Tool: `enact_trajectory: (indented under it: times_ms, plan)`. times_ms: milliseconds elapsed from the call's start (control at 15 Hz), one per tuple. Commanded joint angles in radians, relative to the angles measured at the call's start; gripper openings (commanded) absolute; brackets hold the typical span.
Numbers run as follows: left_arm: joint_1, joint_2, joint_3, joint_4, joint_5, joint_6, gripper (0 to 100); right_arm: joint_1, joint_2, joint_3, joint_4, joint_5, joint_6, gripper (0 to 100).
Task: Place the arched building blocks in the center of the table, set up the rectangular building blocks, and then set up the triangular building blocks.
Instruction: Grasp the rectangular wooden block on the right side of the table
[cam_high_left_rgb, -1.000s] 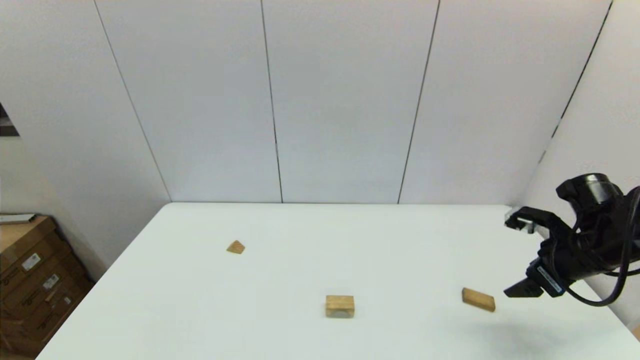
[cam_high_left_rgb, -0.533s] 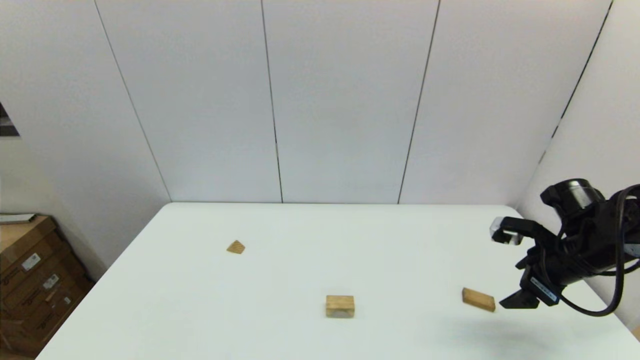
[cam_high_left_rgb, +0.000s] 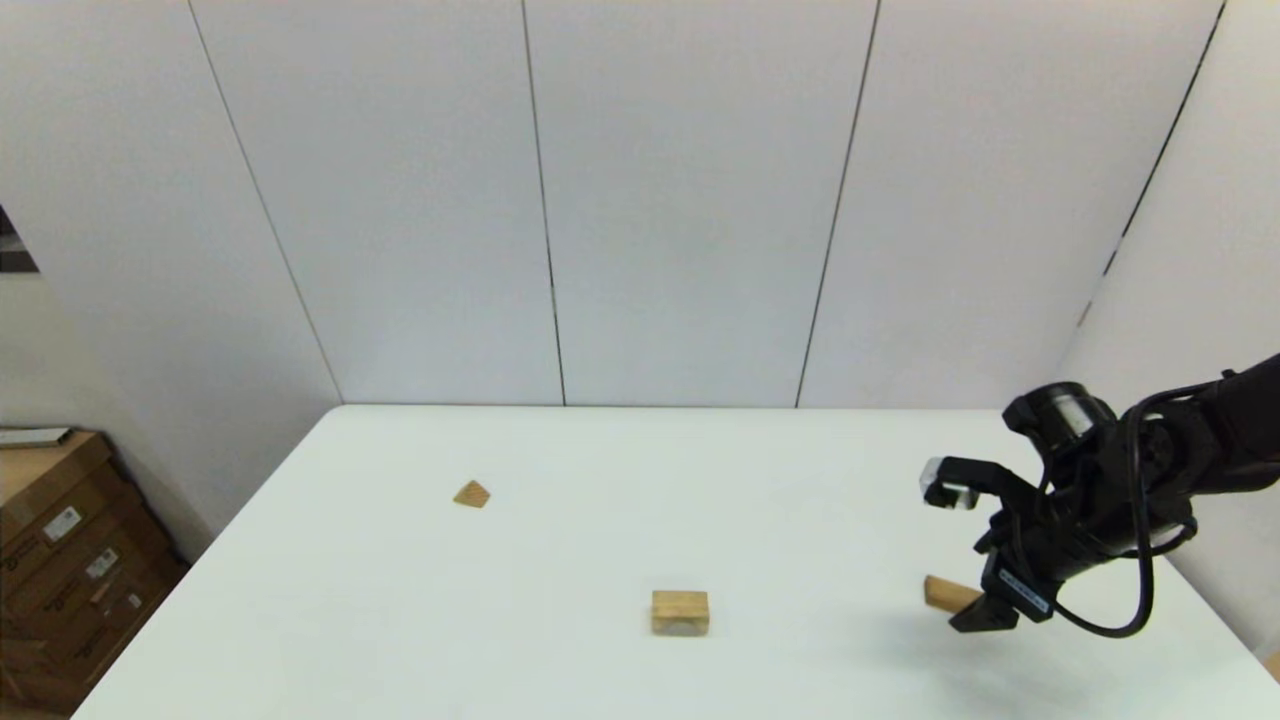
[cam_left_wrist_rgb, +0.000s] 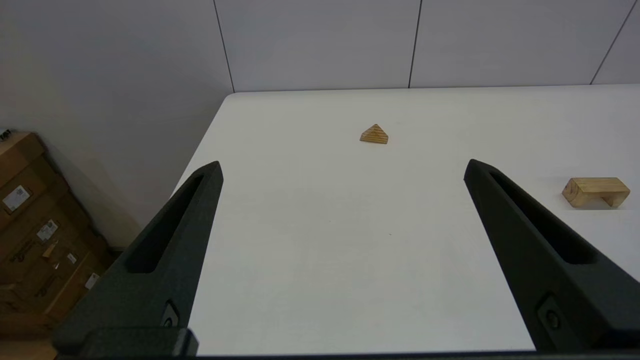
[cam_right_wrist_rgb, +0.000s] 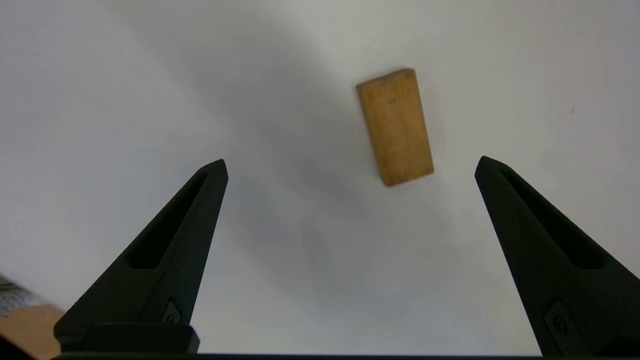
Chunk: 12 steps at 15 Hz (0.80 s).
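Right gripper (cam_right_wrist_rgb: 350, 165) over rectangular building block (cam_right_wrist_rgb: 395, 127), fingers spread wide.
Block: flat, plain light-brown oblong, lying untouched on white table (cam_right_wrist_rgb: 150, 75).

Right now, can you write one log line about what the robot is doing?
right hand open above rectangular block | left hand open, parked | arched block mid-table | triangle block untouched

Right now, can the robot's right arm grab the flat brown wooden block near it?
Probably yes. The right gripper hangs just above the flat oblong light-brown wooden block, fingers spread wide, and nothing lies between them. The block lies flat on the white table, apart from the other blocks.
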Motion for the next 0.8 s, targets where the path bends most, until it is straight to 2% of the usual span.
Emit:
enact_trajectory:
  times_ms: [67,800]
  plan:
    - [0.0,0.001,0.0,0.0,0.0,0.0,100,0.005,0.085,-0.038,-0.003,-0.031,-0.005,100]
    - [0.0,0.001,0.0,0.0,0.0,0.0,100,-0.02,0.189,-0.055,-0.056,-0.045,0.0,100]
